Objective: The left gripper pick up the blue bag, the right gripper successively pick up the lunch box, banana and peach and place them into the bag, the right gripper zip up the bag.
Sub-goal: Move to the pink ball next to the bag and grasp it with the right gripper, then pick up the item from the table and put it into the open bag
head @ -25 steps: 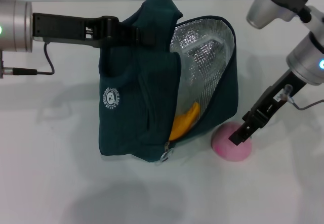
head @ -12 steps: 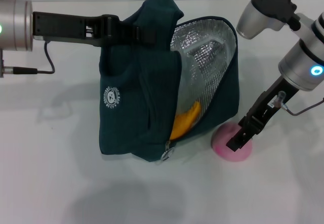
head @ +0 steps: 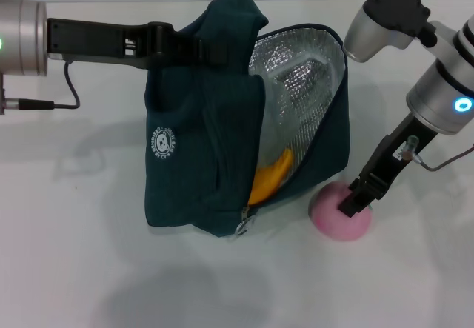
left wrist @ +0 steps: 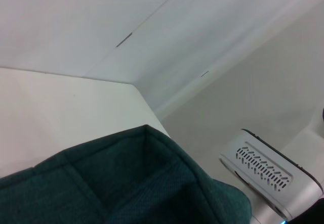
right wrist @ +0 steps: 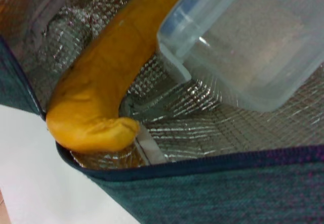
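Your right gripper (head: 354, 204) presses onto the pink peach (head: 341, 211), lower right; its grip can't be told. Your left gripper (head: 194, 50) clamps the blue bag (head: 200, 158), upper centre.

bright even light, soft shadows, right wrist view blurred.

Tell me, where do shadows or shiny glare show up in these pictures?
Head view: soft grey shadows lie on the white table below the dark teal fabric bag; its silver foil lining glints. Right wrist view: highlights on the clear plastic lunch box, beside the yellow banana.
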